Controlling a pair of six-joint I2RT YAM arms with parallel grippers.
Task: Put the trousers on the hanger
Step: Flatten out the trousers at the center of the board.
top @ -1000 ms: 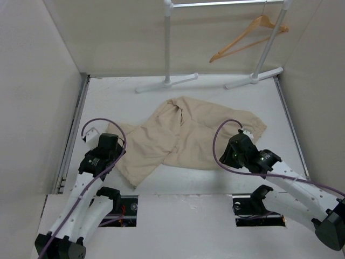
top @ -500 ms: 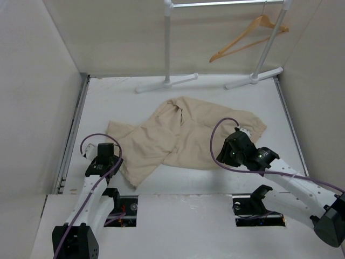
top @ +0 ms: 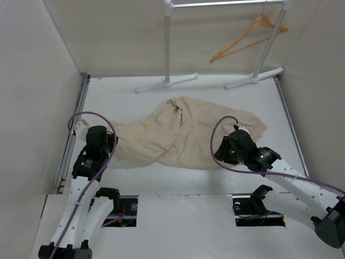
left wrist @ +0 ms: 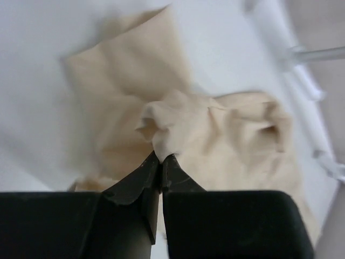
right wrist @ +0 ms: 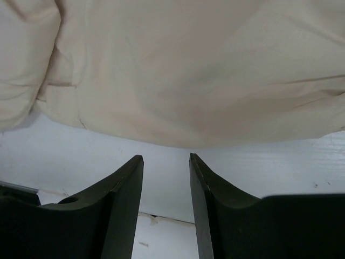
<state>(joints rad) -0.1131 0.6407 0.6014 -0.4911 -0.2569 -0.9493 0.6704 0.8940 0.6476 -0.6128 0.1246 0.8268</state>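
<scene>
The beige trousers (top: 183, 129) lie crumpled in the middle of the white table. My left gripper (top: 112, 144) is at their left end, shut on a bunched fold of the trousers (left wrist: 178, 127), which rises from my left gripper (left wrist: 160, 157) in the left wrist view. My right gripper (top: 222, 154) is open at the cloth's near right edge. In the right wrist view my right gripper (right wrist: 166, 157) has only bare table between its fingers, a little short of the trousers (right wrist: 183, 70). The wooden hanger (top: 245, 38) hangs on the rack at the back right.
The white rack's poles (top: 168, 43) (top: 268, 46) stand at the back, and their feet (top: 166, 83) reach onto the table behind the trousers. Pale walls close in left, right and back. Two cut-outs (top: 124, 205) lie at the near edge by the arm bases.
The left gripper has shut on the trousers' left leg end and drawn it up and back, so the leg no longer reaches toward the near edge. The right gripper opened slightly and barely moved.
</scene>
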